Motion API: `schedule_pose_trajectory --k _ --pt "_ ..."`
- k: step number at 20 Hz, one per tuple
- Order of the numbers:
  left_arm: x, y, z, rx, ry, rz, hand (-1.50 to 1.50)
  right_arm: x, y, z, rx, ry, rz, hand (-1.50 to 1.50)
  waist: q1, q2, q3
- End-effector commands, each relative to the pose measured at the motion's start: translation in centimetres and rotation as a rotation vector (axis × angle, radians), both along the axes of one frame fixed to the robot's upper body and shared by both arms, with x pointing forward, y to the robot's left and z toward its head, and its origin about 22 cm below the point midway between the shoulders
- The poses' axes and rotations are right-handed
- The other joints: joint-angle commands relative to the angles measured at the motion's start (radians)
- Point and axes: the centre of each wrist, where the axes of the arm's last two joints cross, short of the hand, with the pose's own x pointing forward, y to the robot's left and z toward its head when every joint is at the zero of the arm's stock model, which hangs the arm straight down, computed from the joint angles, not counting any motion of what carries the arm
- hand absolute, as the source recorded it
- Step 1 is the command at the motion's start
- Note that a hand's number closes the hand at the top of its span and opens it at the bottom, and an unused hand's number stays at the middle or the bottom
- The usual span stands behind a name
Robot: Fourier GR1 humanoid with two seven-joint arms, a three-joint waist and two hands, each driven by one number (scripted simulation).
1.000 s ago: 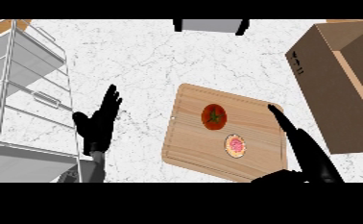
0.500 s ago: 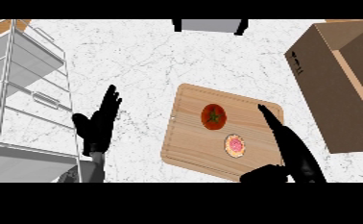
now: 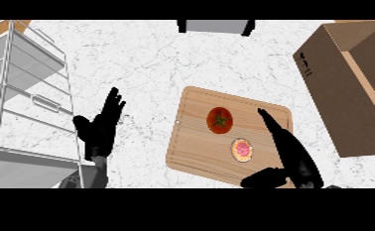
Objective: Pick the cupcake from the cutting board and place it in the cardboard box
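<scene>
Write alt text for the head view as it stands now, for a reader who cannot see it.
The robot's right hand, fingers straight, reaches over a wooden cutting board beside a pink-topped cupcake, with a tomato just beyond it. An open cardboard box stands to the right. The left hand rests open near a wire rack at left.

Lighting is bright and even, no clear source direction. My view shows the white tabletop with no glare or hot spots. Shadows are faint and soft, barely any under the cutting board. The cardboard box side reads darker. No blur or edge distortion.
</scene>
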Motion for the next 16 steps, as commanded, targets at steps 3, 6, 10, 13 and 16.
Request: schedule_pose_trajectory --k 3,6,10,13,16 --pt "3.5 1.8 7.0 0.035 -0.181 -0.027 0.00 0.6 0.6 -0.6 0.001 0.014 -0.006 -1.50 0.001 -0.029 0.052" --pt "2.8 1.3 6.2 0.003 -0.169 -0.019 0.00 0.4 1.3 -1.7 -0.010 0.025 0.011 -1.50 0.008 -0.028 0.052" --pt "2.0 1.8 5.0 0.026 -0.158 -0.021 0.00 0.4 1.1 -1.6 -0.005 0.020 0.019 -1.50 -0.001 -0.030 0.051" --pt "2.8 1.3 6.2 0.015 -0.189 -0.015 0.00 0.2 0.1 -3.2 -0.040 0.019 0.035 -1.50 0.001 -0.029 0.052" --pt "2.6 3.0 6.4 0.030 -0.168 -0.025 0.00 0.6 1.1 -3.2 -0.023 0.008 0.016 -1.50 0.008 -0.032 0.052"
